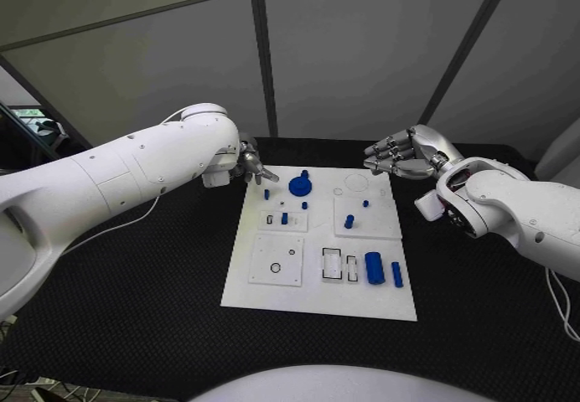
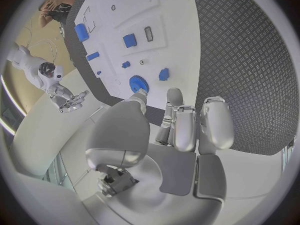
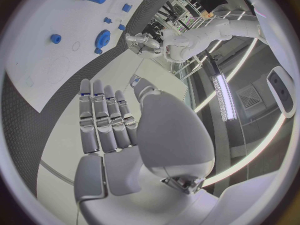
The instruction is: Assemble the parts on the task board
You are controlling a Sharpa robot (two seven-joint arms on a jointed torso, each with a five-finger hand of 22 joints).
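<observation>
Both empty hands, left hand (image 1: 248, 162) and right hand (image 1: 405, 156), flank the task board (image 1: 320, 285).

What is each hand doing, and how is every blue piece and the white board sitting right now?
left hand: open, holding nothing, at the board's far left corner.
right hand: open, fingers close together, holding nothing, beyond the board's far right corner.
task board: flat on the table.
blue gear: lying flat on the board.
big blue cylinder: lying on its side.
thin blue rod: lying flat beside the cylinder.
</observation>
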